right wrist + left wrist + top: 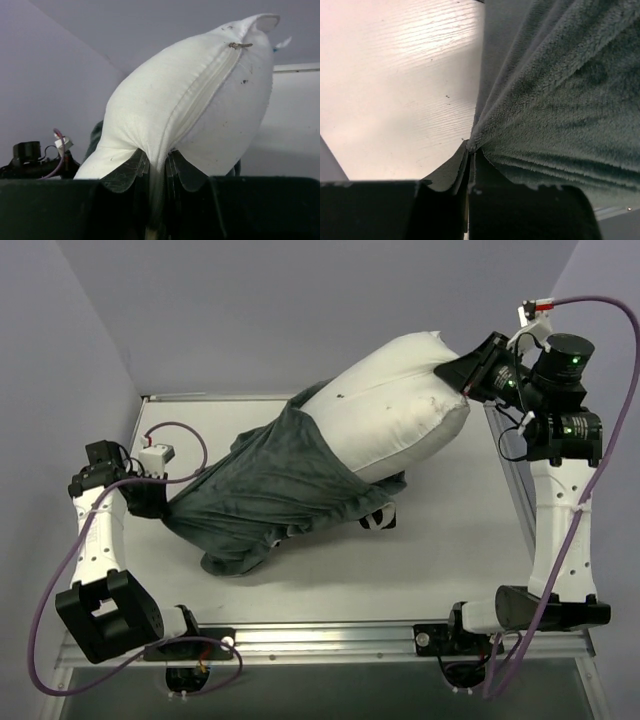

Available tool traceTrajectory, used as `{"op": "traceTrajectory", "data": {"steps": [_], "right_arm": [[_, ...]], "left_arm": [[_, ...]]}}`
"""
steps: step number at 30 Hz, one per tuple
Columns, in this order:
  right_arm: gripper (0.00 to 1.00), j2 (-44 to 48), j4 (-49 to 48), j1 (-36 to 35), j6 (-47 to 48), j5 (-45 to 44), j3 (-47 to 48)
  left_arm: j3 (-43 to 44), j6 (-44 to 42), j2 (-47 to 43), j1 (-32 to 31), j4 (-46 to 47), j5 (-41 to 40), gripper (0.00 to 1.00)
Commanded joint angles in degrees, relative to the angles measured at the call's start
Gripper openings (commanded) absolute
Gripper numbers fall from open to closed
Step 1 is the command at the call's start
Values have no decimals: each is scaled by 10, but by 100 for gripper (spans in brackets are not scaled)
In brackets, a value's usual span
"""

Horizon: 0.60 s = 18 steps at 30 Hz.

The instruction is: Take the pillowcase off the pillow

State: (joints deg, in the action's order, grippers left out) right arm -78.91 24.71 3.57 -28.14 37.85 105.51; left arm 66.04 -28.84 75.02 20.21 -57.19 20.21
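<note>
Seen from above, one slanted line from middle left to upper right. At the upper-right end, right arm point(560, 510), right jaws shut on the bare end of the pillow point(400, 405), holding it raised above the worktop point(460, 540), by the look of it. In the right wrist view, white cloth beside the zip seam point(200, 95) bunched between the closed tips. At the middle-left end, left arm point(95, 530), left jaws shut on a fold of the pillowcase point(265, 495), grey side out. In the left wrist view, plush pleats running straight into the pinch.

Between the two grips, pillowcase over only the lower-left half of the pillow, mouth near the middle of the frame, a scrap of zebra stripe showing at lower centre. Looks roughly half done. Calls next for a pull along that same long axis: left jaws toward the left edge, directly away from the right jaws, not sideways. Risks a slip of either pinch under hard stretch.
</note>
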Motion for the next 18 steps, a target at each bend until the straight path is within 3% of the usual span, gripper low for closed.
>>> {"op": "traceTrajectory", "data": {"steps": [1,6,12,14,15,17,18], "right_arm": [[0,24,-131,32,-17,-69,103],[0,-9,-61,55,40,-159,253],[0,-17,-41,66,48,-234,271],[0,-24,-52,65,38,-166,220],[0,-24,-58,63,28,-133,183],[0,-17,-63,15,15,-100,54],[9,-6,-63,-20,26,-116,11]], "left_arm": [[-14,-55,6,38,87,-184,2],[-46,-79,16,39,145,-269,2],[-50,-104,1,43,181,-309,2],[-34,-104,-3,45,162,-283,2],[-25,-98,-10,45,134,-232,2],[4,-79,-36,40,93,-173,2],[12,-70,-51,37,86,-139,2]]}}
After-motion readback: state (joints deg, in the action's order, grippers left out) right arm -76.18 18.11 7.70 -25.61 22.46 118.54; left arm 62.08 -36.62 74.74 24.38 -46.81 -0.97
